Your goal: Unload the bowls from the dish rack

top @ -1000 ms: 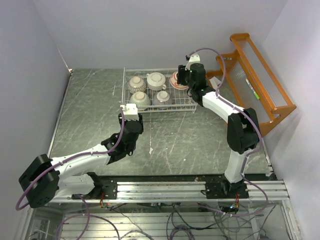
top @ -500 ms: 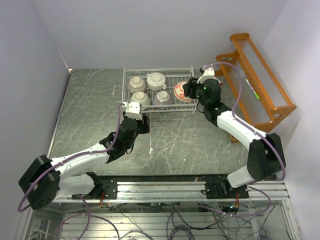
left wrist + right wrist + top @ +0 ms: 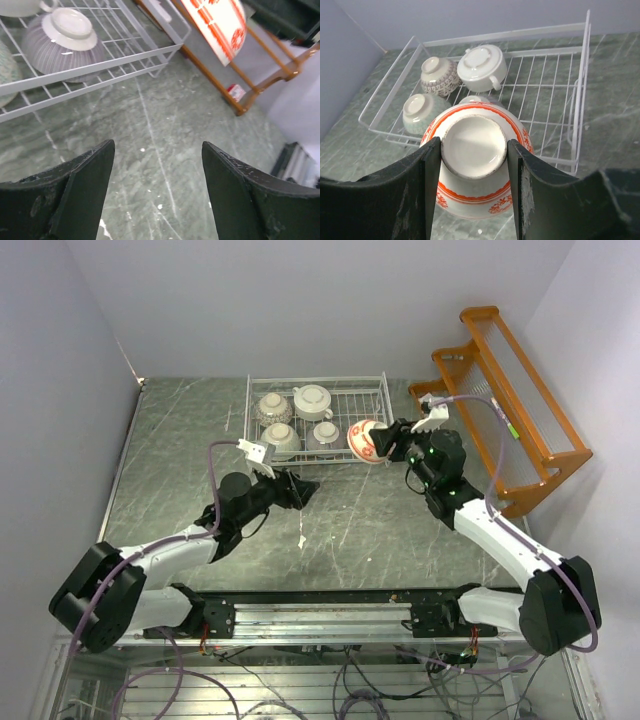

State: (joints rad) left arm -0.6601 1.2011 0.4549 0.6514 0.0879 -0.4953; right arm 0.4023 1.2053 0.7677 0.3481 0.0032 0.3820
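Up and out has come the red-marked bowl (image 3: pixel 365 440): a second ago it sat in the far right end of the dish rack (image 3: pixel 360 400), and now it hangs in the air over the rack's 4 o'clock corner, tipped on its side with its foot toward the arm that carries it. Whether it is wholly past the rim I cannot tell. The right pincer (image 3: pixel 474 144) is clamped across that foot ring, one finger on each side.

Four bowls are left in the rack, all upside down and crowded into its left half: a patterned one (image 3: pixel 272 406) at 10 o'clock, the white one with the side handle (image 3: pixel 312 400) next to it at 12, a pale greenish one (image 3: pixel 281 436) at 8 o'clock, and a striped grey one (image 3: pixel 323 433) at 6. None is touched.

The left pincer (image 3: pixel 157 147) has swung round over the bare table (image 3: pixel 180 440) just off the rack's 6 o'clock edge, its jaws wide apart and holding nothing. The orange wooden shelf (image 3: pixel 510 390) stands off at 3 o'clock.

By my reckoning the job is barely begun: no bowl rests on the table yet, one is in transit and must be set down, and four remain to be lifted.
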